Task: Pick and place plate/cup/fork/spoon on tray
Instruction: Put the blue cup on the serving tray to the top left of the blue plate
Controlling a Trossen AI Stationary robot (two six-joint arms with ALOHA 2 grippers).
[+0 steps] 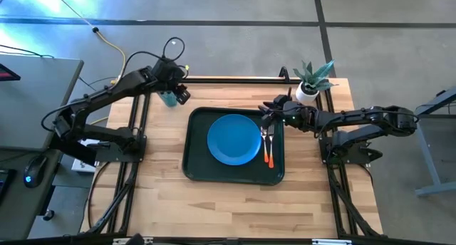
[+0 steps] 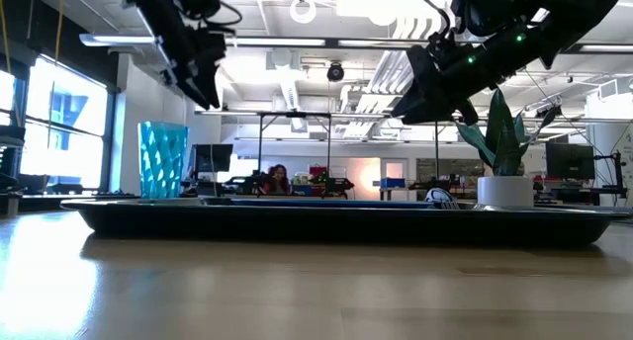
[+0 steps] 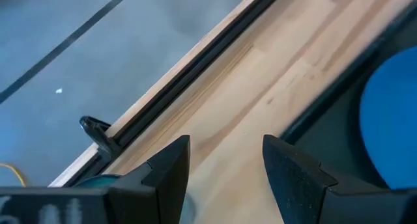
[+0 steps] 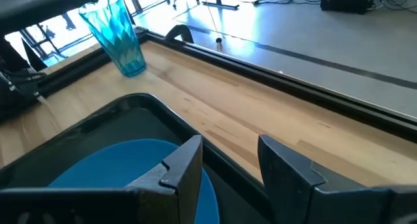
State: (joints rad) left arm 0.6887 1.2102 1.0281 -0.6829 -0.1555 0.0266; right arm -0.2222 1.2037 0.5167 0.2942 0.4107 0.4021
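Observation:
The dark green tray (image 1: 194, 159) lies mid-table with the blue plate (image 1: 234, 139) flat in it. Two orange-handled utensils (image 1: 267, 147) lie side by side on the tray's right part; I cannot tell fork from spoon. The teal cup (image 1: 169, 98) stands upright on the table by the tray's far left corner, also in the low view (image 2: 163, 160). My left gripper (image 1: 182, 95) is open and empty, raised just beside and above the cup (image 3: 98, 182). My right gripper (image 1: 269, 113) is open and empty, above the tray's far right corner, over the utensils' heads.
A white pot with a spiky green plant (image 1: 308, 92) stands at the far right corner, close behind my right arm. A black rail (image 1: 235, 80) runs along the table's far edge. Bare wood lies in front of the tray (image 1: 235, 209).

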